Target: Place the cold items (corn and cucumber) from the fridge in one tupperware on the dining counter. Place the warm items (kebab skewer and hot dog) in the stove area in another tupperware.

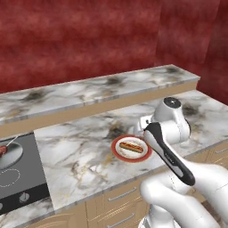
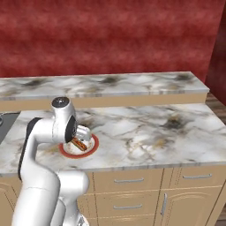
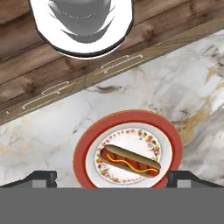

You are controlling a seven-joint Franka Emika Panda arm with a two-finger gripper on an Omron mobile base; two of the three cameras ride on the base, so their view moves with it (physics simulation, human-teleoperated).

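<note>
Your hand (image 3: pixel 112 179) hangs with jaws apart above the mustard-striped hot dog (image 3: pixel 129 160) on its red-rimmed plate (image 3: pixel 83 148), not yet lined up to grasp it.

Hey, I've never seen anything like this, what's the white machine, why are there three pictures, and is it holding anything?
The white machine is a robot arm on a base that can drive, in a computer-rendered kitchen. Two pictures come from cameras riding on the base, one behind the arm to its left, one to its right, both looking over it at the marble counter. The third comes from a camera on the hand, looking down along the gripper; its two dark fingertips rise at the bottom edge.

On the counter sits a red-rimmed plate with a hot dog on it. At the far left of the left base picture there is a stove with a pan holding something reddish.

The gripper is open, above the plate, and holds nothing.
</note>
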